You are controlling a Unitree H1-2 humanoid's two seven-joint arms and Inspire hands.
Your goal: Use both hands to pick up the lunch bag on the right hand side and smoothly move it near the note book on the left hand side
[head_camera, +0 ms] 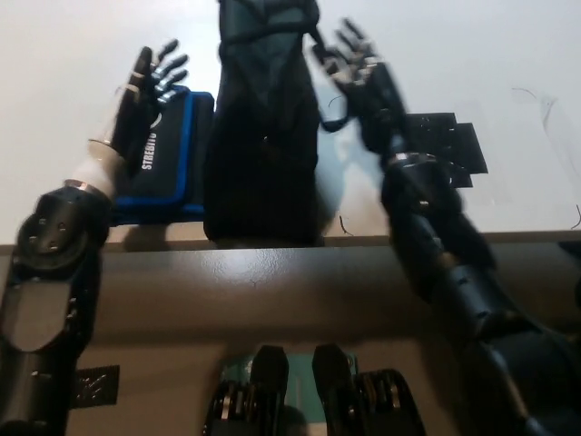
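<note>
Spreading its fingers apart and holding nothing, the left hand (145,95) hovers over the far-left part of the white worktop (64,54), just above the left edge of the notebook (168,159). The notebook is a blue-edged, dark-covered thing lying flat near the worktop's front edge, with white lettering running along it; the letters are too small to read fully. Its left part is covered by the hand and wrist, and its right side disappears behind the lunch bag (263,136).

The lunch bag stands upright on the worktop, just beside the notebook and touching or overlapping its right edge. It is black, soft-sided and tall, narrowing toward a folded, creased top, which is cut off by the upper edge of the picture. A thin dark loop or strap hangs off its right side. Its surface is so dark that seams and any fastening are hard to make out.

To the right of the bag, the black right hand (359,68) is likewise spread and empty, clear of the bag's side, and blurred. Farther right, a patch of black tape (445,150) lies on the worktop, partly hidden behind the right forearm.
</note>
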